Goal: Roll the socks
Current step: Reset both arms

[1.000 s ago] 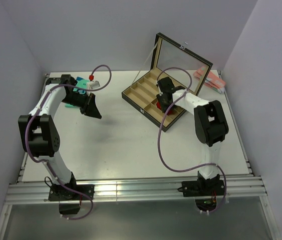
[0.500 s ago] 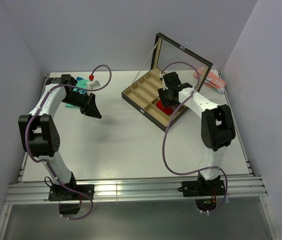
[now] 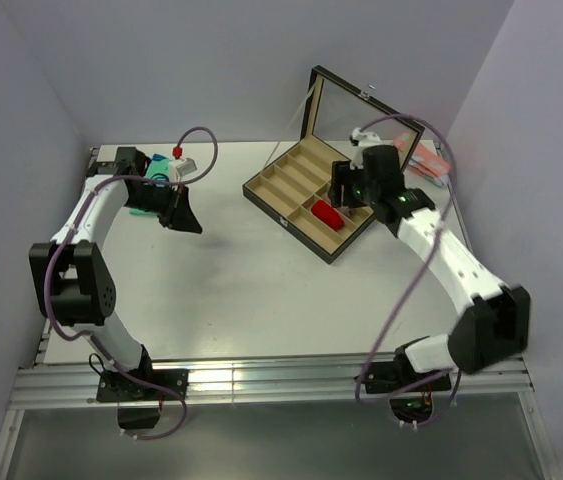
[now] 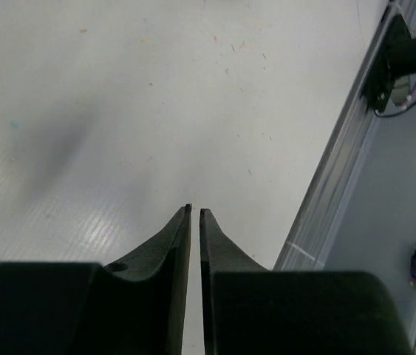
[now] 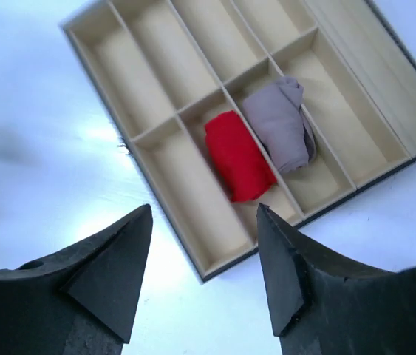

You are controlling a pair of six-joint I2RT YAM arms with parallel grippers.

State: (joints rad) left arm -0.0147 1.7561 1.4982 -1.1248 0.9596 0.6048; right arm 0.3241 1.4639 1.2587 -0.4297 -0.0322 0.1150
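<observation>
Your right arm stretches over the divider box [image 5: 182, 196]; the right gripper [image 5: 204, 208] hovers above it, jaws spread wide and empty. The left gripper [image 4: 195, 211], well left of the box, is pinched nearly together on nothing. The socks [image 5: 239, 155] sit rolled in a box compartment, next to a grey roll [image 5: 285, 126]. Teal fabric [image 3: 141, 208] is half hidden behind the left arm.

Red socks [image 5: 239, 155] rolled into compact bundle, lying in box [image 5: 185, 194] compartment, separated by a divider from grey bundle [image 5: 281, 126].
</observation>
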